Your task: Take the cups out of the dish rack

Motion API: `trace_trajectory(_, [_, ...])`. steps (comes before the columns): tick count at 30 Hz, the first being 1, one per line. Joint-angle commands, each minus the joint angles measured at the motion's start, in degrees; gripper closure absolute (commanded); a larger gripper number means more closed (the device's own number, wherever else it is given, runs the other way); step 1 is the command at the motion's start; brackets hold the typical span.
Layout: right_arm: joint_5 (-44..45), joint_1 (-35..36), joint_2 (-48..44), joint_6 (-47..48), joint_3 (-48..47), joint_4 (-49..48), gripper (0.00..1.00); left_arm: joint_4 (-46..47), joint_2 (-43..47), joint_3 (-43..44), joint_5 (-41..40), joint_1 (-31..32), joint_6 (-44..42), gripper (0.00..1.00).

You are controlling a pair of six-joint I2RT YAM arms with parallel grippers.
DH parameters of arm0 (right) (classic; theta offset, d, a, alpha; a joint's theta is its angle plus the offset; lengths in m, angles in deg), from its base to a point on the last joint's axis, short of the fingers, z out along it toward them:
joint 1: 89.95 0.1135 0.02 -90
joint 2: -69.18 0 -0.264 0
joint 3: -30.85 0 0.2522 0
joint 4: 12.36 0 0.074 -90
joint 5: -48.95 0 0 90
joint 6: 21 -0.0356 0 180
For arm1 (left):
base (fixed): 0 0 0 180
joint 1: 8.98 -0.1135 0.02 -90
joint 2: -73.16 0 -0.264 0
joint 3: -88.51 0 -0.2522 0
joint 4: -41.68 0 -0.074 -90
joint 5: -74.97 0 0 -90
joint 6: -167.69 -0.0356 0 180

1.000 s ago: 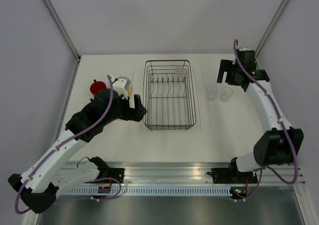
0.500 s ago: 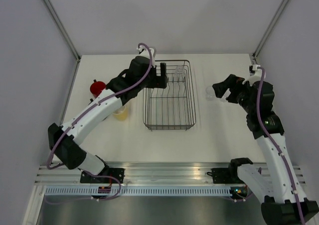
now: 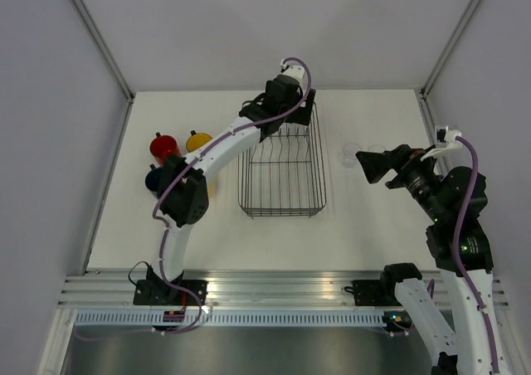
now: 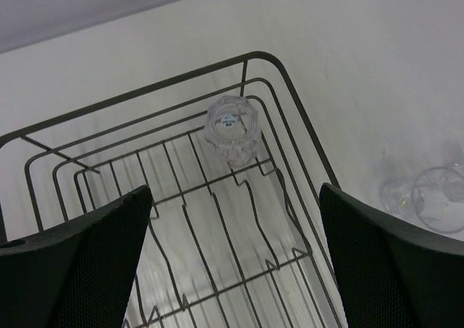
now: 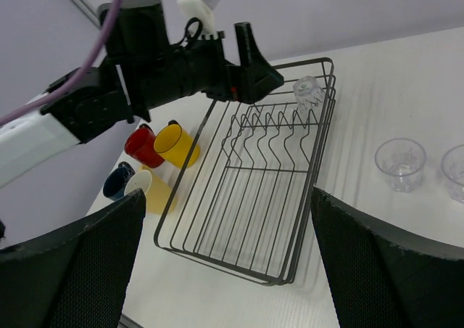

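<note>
**Q:** Status on the unload?

**Op:** Six of seven out, by my reckoning. One clear tumbler [image 4: 232,128] sits in the dish rack [image 3: 282,214], in its far right corner just past the plate tines. It looks mouth-down, but I can't be sure.

**Q:** Count of what's out?

**Op:** Left of the rack on the tabletop [image 3: 373,217], four mugs in a cluster: red mug [image 5: 141,145], yellow mug [image 5: 176,144], dark blue mug [image 5: 116,183], cream mug [image 5: 145,190]. Right of the rack, apart from it, a second tumbler [image 5: 401,163] and a third tumbler [image 5: 455,170] stand side by side. Totals: four mugs, three tumblers, one rack.

**Q:** Pincers?

**Op:** My left pincer [image 4: 235,190] hangs over the rack's far end, spread wide and holding nothing, with the racked tumbler ahead of its fingers. My right pincer [image 5: 228,197] is likewise wide open and empty. It is up over the tabletop near the two unloaded tumblers, facing the rack.

**Q:** Remaining?

**Op:** One lift, I judge: take the racked tumbler and set it down on the tabletop.
</note>
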Motion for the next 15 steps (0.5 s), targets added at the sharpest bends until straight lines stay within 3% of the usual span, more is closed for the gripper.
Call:
trace_trajectory(1, [-2.8, 0.0, -0.2, -1.4, 0.3, -0.5, 0.02, 2.9, -4.9, 7.2, -3.0, 0.2, -5.6, 0.00])
trace_trajectory(7, [-4.7, 0.0, -0.1, -0.8, 0.9, -1.1, 0.02, 4.4, -14.3, 15.6, -4.5, 0.0, -8.5, 0.00])
trace_trajectory(15, [-5.4, 0.7, 0.6, -0.2, 0.4, -0.4, 0.02, 5.5, -22.2, 20.5, -2.3, -1.8, -7.5, 0.02])
